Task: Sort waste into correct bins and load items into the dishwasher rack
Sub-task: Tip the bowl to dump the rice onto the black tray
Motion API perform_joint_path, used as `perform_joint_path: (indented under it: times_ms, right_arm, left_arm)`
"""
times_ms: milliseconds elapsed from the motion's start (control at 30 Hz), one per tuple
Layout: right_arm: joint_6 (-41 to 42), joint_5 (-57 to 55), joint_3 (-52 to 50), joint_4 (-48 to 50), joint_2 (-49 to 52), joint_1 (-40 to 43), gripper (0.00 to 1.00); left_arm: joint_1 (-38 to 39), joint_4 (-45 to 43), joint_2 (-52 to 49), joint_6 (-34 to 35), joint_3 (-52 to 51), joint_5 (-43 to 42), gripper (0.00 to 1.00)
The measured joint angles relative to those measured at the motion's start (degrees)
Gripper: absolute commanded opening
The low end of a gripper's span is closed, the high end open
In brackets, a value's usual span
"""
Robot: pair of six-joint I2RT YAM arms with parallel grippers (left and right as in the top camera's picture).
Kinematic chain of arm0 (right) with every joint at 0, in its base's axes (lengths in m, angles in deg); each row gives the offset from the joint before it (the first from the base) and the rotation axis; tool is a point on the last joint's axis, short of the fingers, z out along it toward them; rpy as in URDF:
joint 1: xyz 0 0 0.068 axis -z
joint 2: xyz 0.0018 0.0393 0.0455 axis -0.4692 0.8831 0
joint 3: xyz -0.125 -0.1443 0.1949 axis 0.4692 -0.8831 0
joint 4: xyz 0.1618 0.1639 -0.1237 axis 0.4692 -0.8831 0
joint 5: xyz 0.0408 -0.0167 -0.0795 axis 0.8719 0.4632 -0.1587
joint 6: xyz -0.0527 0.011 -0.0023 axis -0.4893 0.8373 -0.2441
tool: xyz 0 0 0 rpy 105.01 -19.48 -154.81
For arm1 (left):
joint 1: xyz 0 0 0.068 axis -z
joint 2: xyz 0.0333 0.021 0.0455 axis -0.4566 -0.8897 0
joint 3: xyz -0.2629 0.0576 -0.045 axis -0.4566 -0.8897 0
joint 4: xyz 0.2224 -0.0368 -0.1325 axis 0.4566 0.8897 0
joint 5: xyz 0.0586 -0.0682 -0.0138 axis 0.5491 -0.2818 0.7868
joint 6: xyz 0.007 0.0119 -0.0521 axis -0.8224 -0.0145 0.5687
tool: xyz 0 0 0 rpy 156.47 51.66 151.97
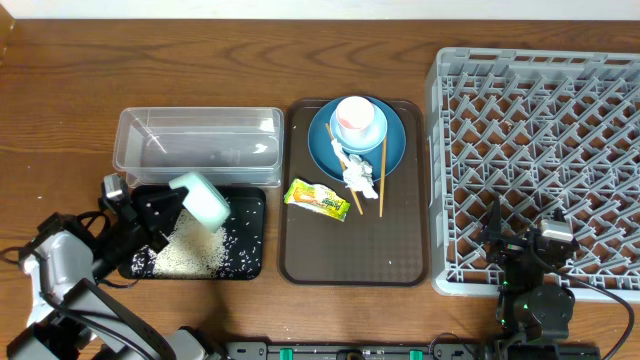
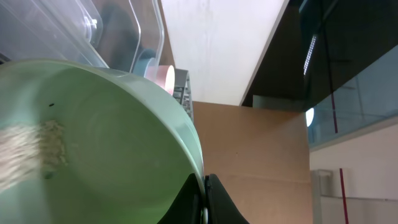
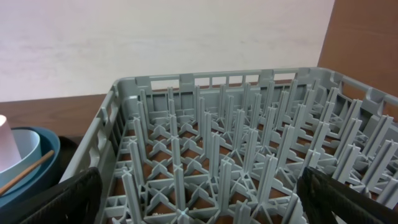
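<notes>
The green bowl [image 2: 93, 143] we hold tipped over the black tray [image 1: 252, 205] so the rice [image 1: 190, 255] falls in; our left gripper [image 2: 204, 199] pinches its rim. Our right gripper [image 3: 199, 193] hangs with jaws spread wide at the edge of the rack [image 3: 249, 124].

Mint bowl [image 1: 203, 199] tipped over black tray [image 1: 248, 208] — rice grains [image 1: 185, 255] heaped inside.

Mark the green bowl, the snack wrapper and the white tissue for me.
green bowl [image 1: 207, 202], overhead view, middle of its visible side.
snack wrapper [image 1: 317, 198], overhead view, middle of the packet.
white tissue [image 1: 358, 177], overhead view, centre of the crumple.
</notes>
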Motion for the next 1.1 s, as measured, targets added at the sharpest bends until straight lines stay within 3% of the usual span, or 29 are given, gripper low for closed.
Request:
perform_joint_path:
  times_ms: [433,1100]
  right_arm:
    - [0.0,0.0,0.0,-0.02,0.0,0.0,0.99]
    - [0.0,0.0,0.0,0.0,-0.02,0.0,0.99]
  left_arm:
    - [9.53,-0.13,0.0,-1.46,0.0,-0.15,0.06]
    - [9.84,4.81,0.04,-2.08,0.0,-0.17,0.06]
